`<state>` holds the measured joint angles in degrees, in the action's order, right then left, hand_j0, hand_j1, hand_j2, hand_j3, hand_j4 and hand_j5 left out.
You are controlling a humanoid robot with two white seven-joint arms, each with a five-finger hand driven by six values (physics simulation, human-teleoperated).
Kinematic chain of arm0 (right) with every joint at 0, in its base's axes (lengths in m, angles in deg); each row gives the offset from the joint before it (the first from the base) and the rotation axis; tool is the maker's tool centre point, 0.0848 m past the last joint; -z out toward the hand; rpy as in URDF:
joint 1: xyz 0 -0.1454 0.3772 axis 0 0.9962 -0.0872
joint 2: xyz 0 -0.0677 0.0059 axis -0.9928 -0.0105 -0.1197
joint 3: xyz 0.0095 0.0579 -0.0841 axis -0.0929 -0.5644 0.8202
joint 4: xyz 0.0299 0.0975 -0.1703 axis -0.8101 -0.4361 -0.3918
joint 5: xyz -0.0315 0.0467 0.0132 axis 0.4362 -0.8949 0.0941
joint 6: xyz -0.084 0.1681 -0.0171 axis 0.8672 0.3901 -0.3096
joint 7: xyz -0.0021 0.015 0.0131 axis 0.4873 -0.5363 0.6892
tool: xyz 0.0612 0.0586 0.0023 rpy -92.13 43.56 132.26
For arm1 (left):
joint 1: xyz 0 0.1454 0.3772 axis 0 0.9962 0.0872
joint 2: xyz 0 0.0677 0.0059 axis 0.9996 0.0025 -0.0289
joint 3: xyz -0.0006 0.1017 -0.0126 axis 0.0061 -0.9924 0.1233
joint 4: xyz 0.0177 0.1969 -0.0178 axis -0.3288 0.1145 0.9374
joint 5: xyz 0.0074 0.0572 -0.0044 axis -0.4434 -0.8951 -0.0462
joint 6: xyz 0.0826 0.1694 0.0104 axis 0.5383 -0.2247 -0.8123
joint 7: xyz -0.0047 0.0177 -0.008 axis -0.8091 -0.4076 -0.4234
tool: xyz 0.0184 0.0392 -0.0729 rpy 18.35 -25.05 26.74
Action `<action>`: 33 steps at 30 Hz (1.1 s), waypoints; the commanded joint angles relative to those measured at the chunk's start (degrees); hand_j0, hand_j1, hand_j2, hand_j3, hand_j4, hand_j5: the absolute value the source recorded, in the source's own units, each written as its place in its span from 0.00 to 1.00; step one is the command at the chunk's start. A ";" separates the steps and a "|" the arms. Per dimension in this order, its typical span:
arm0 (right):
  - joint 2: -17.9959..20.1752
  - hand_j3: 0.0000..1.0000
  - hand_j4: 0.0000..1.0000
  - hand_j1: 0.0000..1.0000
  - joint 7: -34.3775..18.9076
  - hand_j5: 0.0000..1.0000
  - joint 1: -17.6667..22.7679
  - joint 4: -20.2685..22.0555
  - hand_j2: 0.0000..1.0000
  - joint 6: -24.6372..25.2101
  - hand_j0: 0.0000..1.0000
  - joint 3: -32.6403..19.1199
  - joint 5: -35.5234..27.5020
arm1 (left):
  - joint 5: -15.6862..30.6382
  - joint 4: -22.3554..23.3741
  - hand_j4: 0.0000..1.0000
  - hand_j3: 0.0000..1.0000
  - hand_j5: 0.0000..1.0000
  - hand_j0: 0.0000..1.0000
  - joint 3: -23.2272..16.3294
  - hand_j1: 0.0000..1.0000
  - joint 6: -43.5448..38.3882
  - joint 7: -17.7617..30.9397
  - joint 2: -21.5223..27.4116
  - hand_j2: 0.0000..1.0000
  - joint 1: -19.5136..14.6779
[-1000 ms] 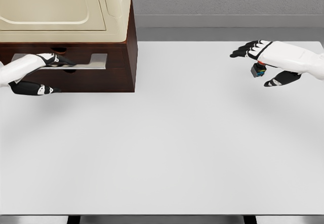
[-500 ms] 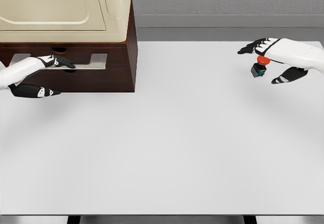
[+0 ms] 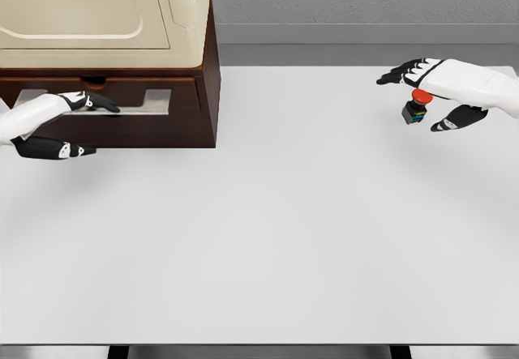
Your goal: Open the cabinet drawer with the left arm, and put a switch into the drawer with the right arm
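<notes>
Switch [image 3: 414, 109] sitting on tabletop [image 3: 308, 229] upper right, just under right robot hand [image 3: 434, 91] hovering with fingers spread, holding nothing. Left robot hand [image 3: 61, 120] gripping drawer handle [image 3: 122, 101] upper left.

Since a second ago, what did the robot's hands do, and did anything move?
The right hand drew back to the right, uncovering the red-capped switch, then eased slightly left again; it hovers open over the switch without gripping it. The left hand stayed on the drawer handle, fingers over it, thumb below. The drawer began to slide open; the switch, the brown cabinet and the white table stayed where they were.
</notes>
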<state>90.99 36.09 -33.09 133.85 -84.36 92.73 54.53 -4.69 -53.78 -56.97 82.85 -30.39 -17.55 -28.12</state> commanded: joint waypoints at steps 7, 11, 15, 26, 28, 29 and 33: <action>0.01 1.00 1.00 1.00 0.03 1.00 -0.09 -0.11 1.00 0.13 1.00 -0.13 -0.32 | 0.90 -1.07 0.76 0.76 0.76 0.76 -0.15 0.76 0.15 0.14 0.72 0.76 0.26; 0.01 1.00 1.00 1.00 0.03 1.00 -0.09 -0.11 1.00 0.13 1.00 -0.05 -0.32 | 1.52 -1.87 0.76 0.76 0.76 0.76 -0.15 0.76 0.15 0.05 1.77 0.76 0.35; 0.01 1.00 1.00 1.00 0.03 1.00 -0.09 -0.11 1.00 0.13 1.00 -0.05 -0.32 | 1.61 -1.87 0.76 0.76 0.76 0.76 -0.24 0.76 0.15 0.05 1.77 0.76 0.35; -0.51 1.00 1.00 1.00 0.03 1.00 -0.09 -0.46 1.00 0.13 1.00 -0.05 0.12 | 2.49 -4.41 0.75 0.75 0.75 0.75 -0.15 0.75 0.15 -0.03 4.15 0.75 1.05; -0.51 1.00 1.00 1.00 0.03 1.00 -0.09 -0.46 1.00 0.13 1.00 -0.13 0.12 | 2.75 -4.68 0.75 0.75 0.75 0.75 -0.15 0.75 0.15 -0.03 4.41 0.75 1.14; -0.60 1.00 1.00 1.00 0.03 1.00 -0.09 -0.46 1.00 0.13 1.00 -0.13 0.12 | 2.75 -4.68 0.75 0.75 0.75 0.75 -0.15 0.75 0.15 -0.03 4.41 0.75 1.14; -0.60 1.00 1.00 1.00 0.03 1.00 -0.18 -0.46 1.00 0.13 1.00 -0.13 0.12 | 2.84 -4.86 0.75 0.75 0.75 0.75 -0.15 0.75 0.15 -0.03 4.41 0.75 1.23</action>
<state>90.38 36.08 -33.27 133.40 -84.36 92.64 55.02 -3.79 -58.28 -57.31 83.21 -30.07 -13.25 -26.89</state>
